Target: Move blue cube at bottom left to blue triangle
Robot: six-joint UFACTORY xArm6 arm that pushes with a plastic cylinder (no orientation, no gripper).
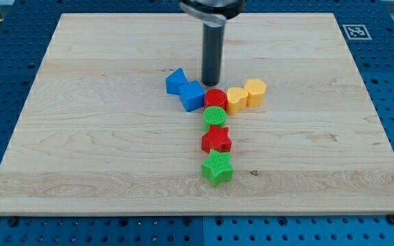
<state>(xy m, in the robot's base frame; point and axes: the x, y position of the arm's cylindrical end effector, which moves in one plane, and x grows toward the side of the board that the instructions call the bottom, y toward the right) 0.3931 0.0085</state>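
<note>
The blue cube (192, 96) lies near the board's middle, touching the blue triangle (176, 81) on its upper left. My tip (212, 83) stands just to the right of and above the cube, right behind the red cylinder (215, 98), close to both. The cube's right side touches or nearly touches the red cylinder.
A yellow heart-like block (236, 100) and a yellow hexagonal block (255, 91) sit right of the red cylinder. Below it run a green cylinder (214, 118), a red star (216, 140) and a green star (217, 167). The wooden board (81, 137) lies on a blue table.
</note>
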